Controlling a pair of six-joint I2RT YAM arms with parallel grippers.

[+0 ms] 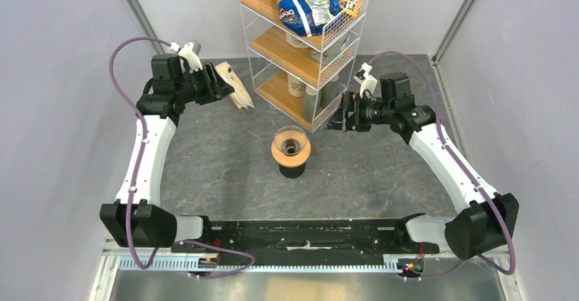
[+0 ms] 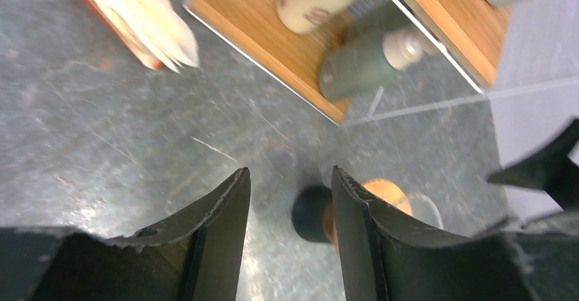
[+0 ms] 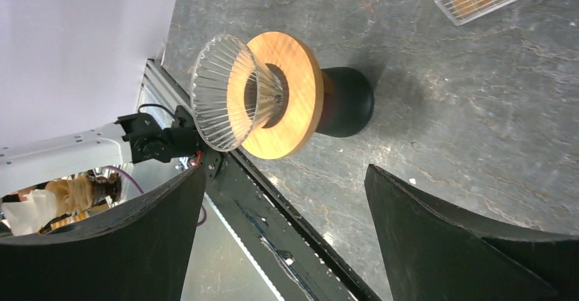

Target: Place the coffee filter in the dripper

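Note:
The dripper (image 1: 290, 152) stands mid-table: a tan wooden ring on a dark body, with a clear ribbed glass cone seated in the ring. It also shows in the right wrist view (image 3: 300, 96) and, blurred behind one finger, in the left wrist view (image 2: 386, 193). No loose white coffee filter shows in any view. My left gripper (image 1: 222, 82) is open and empty, right beside the beige paper packet (image 1: 239, 93); its fingertips (image 2: 290, 175) hover over bare table. My right gripper (image 1: 339, 120) is open wide and empty (image 3: 283, 168), right of and behind the dripper.
A white wire rack (image 1: 300, 48) with wooden shelves stands at the back centre, holding a blue chip bag (image 1: 304, 1), cups and bottles. Its lowest shelf with a green bottle (image 2: 362, 65) lies close to both grippers. The beige packet shows top left in the left wrist view (image 2: 140, 14).

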